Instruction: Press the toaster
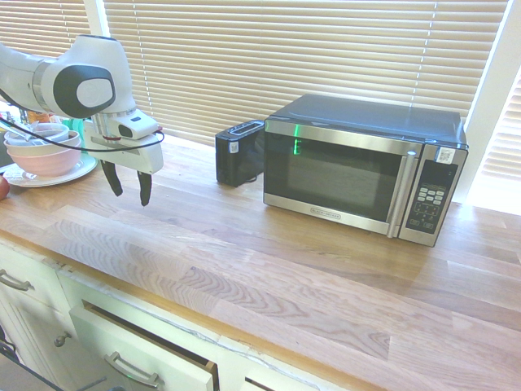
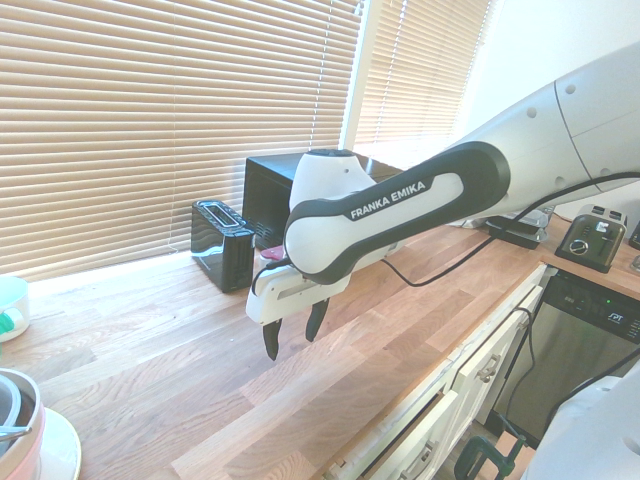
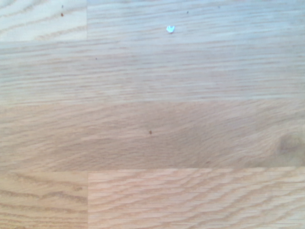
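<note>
Toaster (image 1: 238, 155) first: in the first exterior view it stands on the wooden desk (image 1: 203, 244), just beside the left end of the microwave (image 1: 358, 167), its slotted top facing up. The gripper (image 1: 130, 194) hangs well to the picture-left of it, fingers parted with nothing between them.

In the second exterior view the toaster lies picture-left of the gripper and further back, toward the blinds (image 2: 150, 120); the long axis of its top runs roughly from the blinds toward the room. The fingers stand apart here too.

The wrist view shows only wood grain, so the coming move likely calls for a sideways shift toward the blinds and microwave before any press.
</note>
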### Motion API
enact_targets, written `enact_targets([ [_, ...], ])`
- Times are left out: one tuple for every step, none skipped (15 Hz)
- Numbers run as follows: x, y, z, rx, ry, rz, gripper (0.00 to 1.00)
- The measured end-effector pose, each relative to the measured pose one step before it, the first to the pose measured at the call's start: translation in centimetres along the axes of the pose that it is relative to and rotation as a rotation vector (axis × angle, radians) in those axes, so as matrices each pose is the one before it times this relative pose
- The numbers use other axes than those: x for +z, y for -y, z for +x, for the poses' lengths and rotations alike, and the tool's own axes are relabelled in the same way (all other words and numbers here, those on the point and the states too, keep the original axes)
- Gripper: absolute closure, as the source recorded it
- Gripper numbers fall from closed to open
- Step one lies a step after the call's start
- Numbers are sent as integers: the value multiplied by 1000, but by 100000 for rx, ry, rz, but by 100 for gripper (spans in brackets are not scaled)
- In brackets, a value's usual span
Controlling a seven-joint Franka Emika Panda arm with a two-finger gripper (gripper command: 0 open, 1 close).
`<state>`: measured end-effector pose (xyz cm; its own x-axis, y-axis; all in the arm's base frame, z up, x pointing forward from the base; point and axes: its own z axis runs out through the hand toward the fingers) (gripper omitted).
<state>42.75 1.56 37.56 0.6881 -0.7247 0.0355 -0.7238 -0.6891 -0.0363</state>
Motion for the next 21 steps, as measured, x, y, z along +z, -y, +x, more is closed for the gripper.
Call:
enact_targets([
  [91,-33,45,85,103,-180,0],
  [49,-112,130,317,49,-107,0],
  [13,-108,120,322,11,-29,0],
  [17,-90,94,204,21,-35,0],
  [8,-47,46,101,8,-2,0],
  [-63,31,96,-143,-827,486,0],
  [-212,104,300,259,-2170,1642,0],
  [-336,177,493,564,-3482,2474,0],
  [-414,234,683,1106,-4683,3152,0],
  [-472,347,901,1402,-4905,2772,0],
  [-479,487,1167,1708,-5843,2403,0],
  [-360,520,1316,1875,-5623,1552,0],
  [-233,482,1292,1588,-5215,728,0],
  [-176,444,1221,1449,-4834,205,0],
  [-80,517,941,1182,-3661,-116,0],
  [-55,691,790,890,-3069,-114,0],
  [118,883,677,518,-2541,112,0],
  [298,986,677,-41,-1867,235,0],
  [204,1024,819,-480,-1211,546,0],
  [261,1032,892,154,-590,431,0],
  [320,971,949,415,-464,239,0],
])
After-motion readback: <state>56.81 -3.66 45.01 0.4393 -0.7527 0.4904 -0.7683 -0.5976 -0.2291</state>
